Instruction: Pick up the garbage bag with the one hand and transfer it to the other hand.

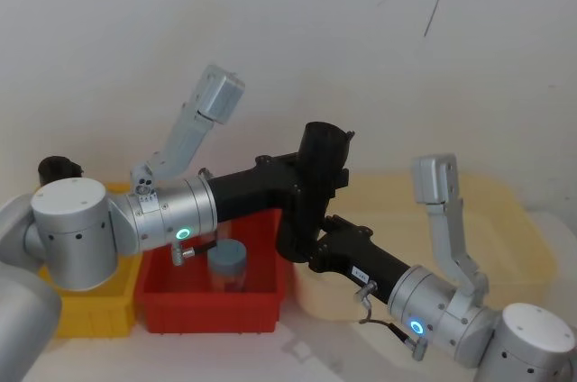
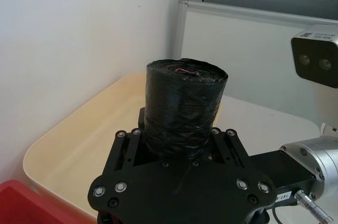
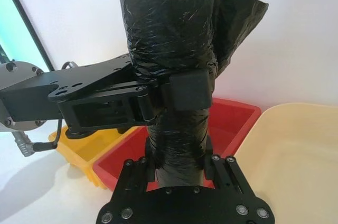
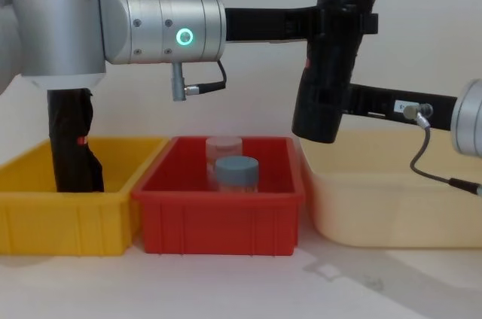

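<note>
black fingers of the left gripper (image 1: 317, 175) are clamped across the upper part of the garbage bag (image 4: 331, 71); in the right wrist view one pad (image 3: 187, 89) presses flat into the crinkled plastic. lower down, the right gripper (image 3: 179, 161), the one with the small white label and grey cable, has its fingers on either side of the roll's lower part, touching the plastic. it looks closed on the roll too, though how firmly it squeezes i cannot tell. the roll hangs in the air, tilted, its upper end leaning toward the robot's right, above the place where the red bin (image 4: 218, 221) meets the cream tub (image 4: 376, 210), well clear of both. inside the red bin stands a jar with a blue-grey lid (image 4: 236, 168), and in the yellow bin (image 4: 60, 221) on the left stands another black roll (image 4: 71, 138), untouched. as i judge it, the pickup is done and the handover is at its midpoint, with both grippers on the bag. what is left is for the left gripper to let go and draw back, so the right one carries the roll alone
</note>
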Controlling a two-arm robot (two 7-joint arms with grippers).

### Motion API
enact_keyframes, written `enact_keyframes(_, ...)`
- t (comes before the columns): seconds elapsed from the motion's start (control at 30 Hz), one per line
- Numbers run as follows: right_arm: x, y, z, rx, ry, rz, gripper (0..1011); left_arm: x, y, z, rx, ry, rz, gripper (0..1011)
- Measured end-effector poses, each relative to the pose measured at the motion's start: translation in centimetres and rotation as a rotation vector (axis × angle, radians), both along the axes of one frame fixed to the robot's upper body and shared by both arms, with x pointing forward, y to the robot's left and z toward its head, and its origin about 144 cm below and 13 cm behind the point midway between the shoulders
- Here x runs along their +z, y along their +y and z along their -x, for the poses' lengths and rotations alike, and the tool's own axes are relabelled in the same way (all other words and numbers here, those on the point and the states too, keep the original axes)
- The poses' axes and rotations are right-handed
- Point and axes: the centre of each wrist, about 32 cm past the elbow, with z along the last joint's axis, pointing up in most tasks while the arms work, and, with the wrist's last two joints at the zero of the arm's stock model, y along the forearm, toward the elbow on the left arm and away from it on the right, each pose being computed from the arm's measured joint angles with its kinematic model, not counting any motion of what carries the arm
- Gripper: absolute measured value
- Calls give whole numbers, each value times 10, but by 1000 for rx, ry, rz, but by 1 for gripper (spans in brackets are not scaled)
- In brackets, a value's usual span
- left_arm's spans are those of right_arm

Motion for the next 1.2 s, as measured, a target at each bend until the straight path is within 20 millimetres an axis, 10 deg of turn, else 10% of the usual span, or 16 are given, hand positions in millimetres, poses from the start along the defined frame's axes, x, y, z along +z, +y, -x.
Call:
enact_keyframes(0.67, 2, -3, -3, -47, -16, -17, 477, 0, 1, 1, -1, -2, 1, 991)
enact_keyframes(1.2, 4, -16, -9, -98, -24, -2, 477, -5, 18, 8, 37, 12, 37, 1001)
